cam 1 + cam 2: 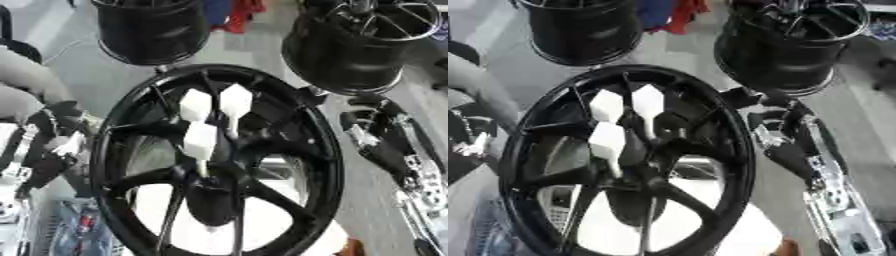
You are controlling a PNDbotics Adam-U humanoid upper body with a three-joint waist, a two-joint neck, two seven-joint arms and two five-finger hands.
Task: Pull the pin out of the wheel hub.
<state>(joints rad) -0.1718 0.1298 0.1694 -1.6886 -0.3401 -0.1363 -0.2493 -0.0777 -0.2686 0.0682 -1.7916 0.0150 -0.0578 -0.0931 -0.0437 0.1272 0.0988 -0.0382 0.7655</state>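
**Three white pins standing in the black wheel hub**

Left eye view: the wheel hub (214, 160) fills the middle, with three white pins (199, 140) standing out of its centre, two above and one below. The left hand (54, 145) lies against the rim's left edge; I cannot tell how its fingers are set. Two more black rims (153, 30) stand behind.

Right eye view: the right hand (785, 135) sits just beside the rim's right edge (fingers blurred, their state unclear).

A workshop: black wheel rims (153, 30) stand on the grey floor (254, 50).
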